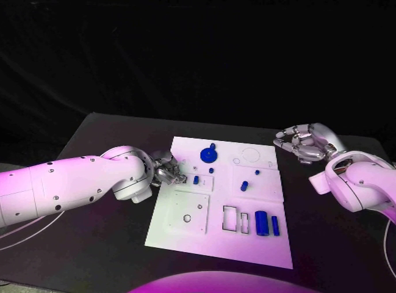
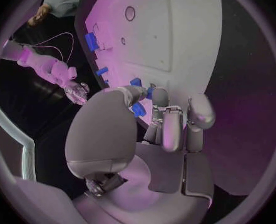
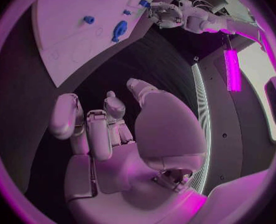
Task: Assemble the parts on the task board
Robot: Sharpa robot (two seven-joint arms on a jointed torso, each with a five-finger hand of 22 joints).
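Left hand (image 1: 167, 169) pinches a small blue part (image 2: 138, 109) at the board's (image 1: 185, 235) nine o'clock edge; likely light, rigid, slippery; right hand (image 1: 305, 143) curled, empty.

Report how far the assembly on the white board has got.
Early stage, by the look of it. Two blue cylinders still lie loose near the task board's front edge, beside an empty rectangular slot. The round blue part sits at the far end. In hand: the left robot hand works at a small blue piece at the board's left edge. The right robot hand hovers off the board, holding nothing.
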